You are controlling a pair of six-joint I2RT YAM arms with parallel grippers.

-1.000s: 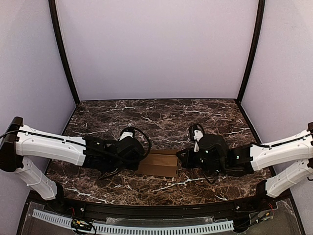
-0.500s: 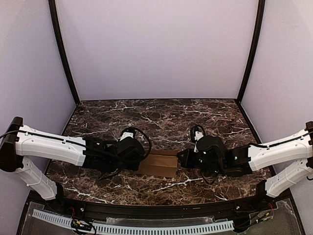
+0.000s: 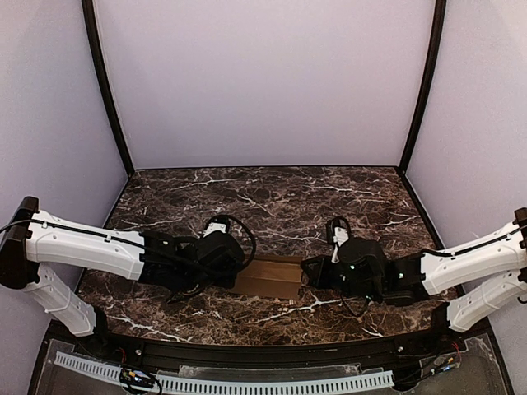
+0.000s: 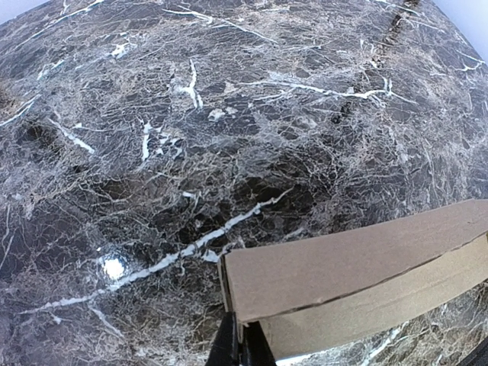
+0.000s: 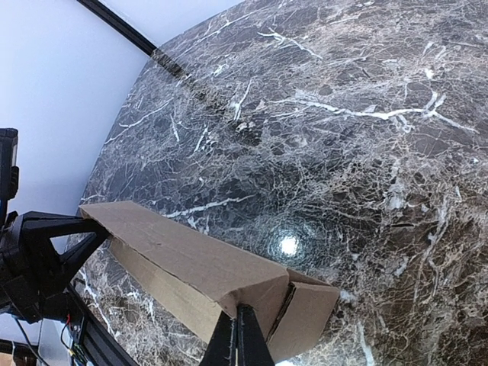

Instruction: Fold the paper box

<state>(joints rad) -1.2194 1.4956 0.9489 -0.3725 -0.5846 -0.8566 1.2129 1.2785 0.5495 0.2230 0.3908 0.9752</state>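
**Paper box, one.** We count a single paper box [image 3: 268, 277] of plain brown cardboard, folded into a long narrow rectangular form. It lies near the middle of the near half of the table, lengthwise from left to right, spanning the gap between the two grippers. The left wrist view shows its top and one long side face [image 4: 358, 267], with a crease running along the edge between them. In the right wrist view [image 5: 191, 263] the end flap nearest that camera stands slightly ajar, with a dark slit beside it. We cannot see what is inside.

**Grippers, two.** The left gripper [image 3: 236, 278] has its fingers pressed together, pinching the left end corner of the box [image 4: 240, 345]. The right gripper [image 3: 306, 270] has its fingers likewise pressed together, pinching the right end at the flap seam [image 5: 241, 335].

**Arms, two.** We note white links and black wrists, each wrist carrying one looped black cable.

**Table, one.** We record a dark marble-patterned top [image 3: 272, 193] with white veins, plain pale walls on three sides and two black corner posts.

**Cable track, one.** We list a white slotted strip [image 3: 247, 383] along the near edge.
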